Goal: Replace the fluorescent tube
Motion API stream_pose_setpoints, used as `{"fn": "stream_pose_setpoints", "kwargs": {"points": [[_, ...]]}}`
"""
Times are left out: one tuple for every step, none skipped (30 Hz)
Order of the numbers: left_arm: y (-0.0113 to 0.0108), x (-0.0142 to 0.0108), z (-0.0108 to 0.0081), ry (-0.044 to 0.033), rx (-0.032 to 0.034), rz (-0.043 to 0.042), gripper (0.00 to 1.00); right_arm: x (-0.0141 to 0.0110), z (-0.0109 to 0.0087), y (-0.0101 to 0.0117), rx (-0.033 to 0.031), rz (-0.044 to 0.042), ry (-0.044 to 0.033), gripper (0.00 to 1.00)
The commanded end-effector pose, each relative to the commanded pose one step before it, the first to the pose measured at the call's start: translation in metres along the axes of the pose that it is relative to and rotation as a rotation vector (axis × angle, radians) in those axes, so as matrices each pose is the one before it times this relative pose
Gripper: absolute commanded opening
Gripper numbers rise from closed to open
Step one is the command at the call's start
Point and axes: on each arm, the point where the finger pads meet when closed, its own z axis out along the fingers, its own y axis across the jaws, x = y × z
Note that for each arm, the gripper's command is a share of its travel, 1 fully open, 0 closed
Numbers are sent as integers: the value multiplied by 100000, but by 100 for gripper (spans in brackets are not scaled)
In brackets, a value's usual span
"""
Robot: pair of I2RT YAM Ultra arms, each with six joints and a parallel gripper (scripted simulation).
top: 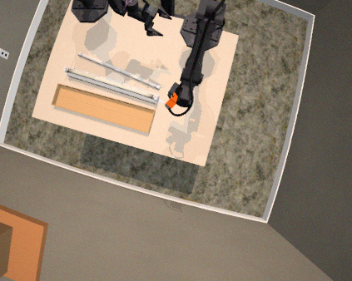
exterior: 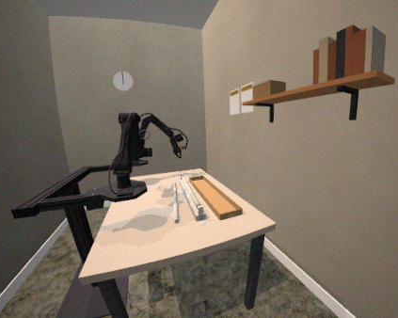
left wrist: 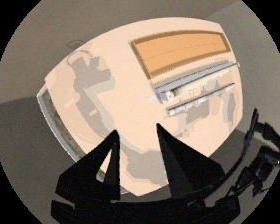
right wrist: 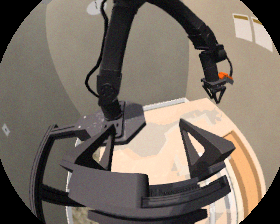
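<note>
Left jaws [top: 171, 101] [exterior: 178, 154] half open, nothing held, above desk [top: 188, 154] [exterior: 151, 249] [left wrist: 116, 60] [right wrist: 136, 170]. Right jaws [top: 166, 27] [exterior: 140, 163] wide open, empty, nearer the arm-side edge. Old tube [top: 109, 81] sat in the fixture [top: 113, 88] [exterior: 191, 200] [left wrist: 201, 80]. Carton [top: 105, 109] [exterior: 217, 198] [left wrist: 181, 50] [right wrist: 246, 165] lay beside it, toward the edge opposite the arms; loose tube [top: 119, 71] [exterior: 176, 202] [left wrist: 203, 98] on the arm side. Wall sheets' [exterior: 234, 102] [right wrist: 242, 27] writing was too small to read.
</note>
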Motion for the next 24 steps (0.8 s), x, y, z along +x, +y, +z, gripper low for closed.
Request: {"fn": "stream_pose_setpoints", "kwargs": {"points": [[-113,-704,-582,-2144,98,633,49,-1771,120,65,-192,-328,-4615,100],[0,0,0,0,0,0,49,0,0,0,0,0,0,100],[0,0,0,0,0,0,49,0,0,0,0,0,0,100],[0,0,0,0,0,0,49,0,0,0,0,0,0,100],[0,0,0,0,0,0,49,0,0,0,0,0,0,100],[0,0,0,0,0,0,49,0,0,0,0,0,0,100],[0,0,0,0,0,0,49,0,0,0,0,0,0,100],[0,0,0,0,0,0,49,0,0,0,0,0,0,100],[0,0,0,0,0,0,49,0,0,0,0,0,0,100],[0,0,0,0,0,0,49,0,0,0,0,0,0,100],[0,0,0,0,0,0,49,0,0,0,0,0,0,100],[0,0,0,0,0,0,49,0,0,0,0,0,0,49],[0,0,0,0,0,0,49,0,0,0,0,0,0,49],[0,0,0,0,0,0,49,0,0,0,0,0,0,49],[0,0,0,0,0,0,49,0,0,0,0,0,0,49],[0,0,0,0,0,0,49,0,0,0,0,0,0,49],[0,0,0,0,0,0,49,0,0,0,0,0,0,49],[0,0,0,0,0,0,49,0,0,0,0,0,0,49],[0,0,0,0,0,0,49,0,0,0,0,0,0,49],[0,0,0,0,0,0,49,0,0,0,0,0,0,49],[0,0,0,0,0,0,49,0,0,0,0,0,0,49],[0,0,0,0,0,0,49,0,0,0,0,0,0,49],[0,0,0,0,0,0,49,0,0,0,0,0,0,49],[0,0,0,0,0,0,49,0,0,0,0,0,0,49]]}}
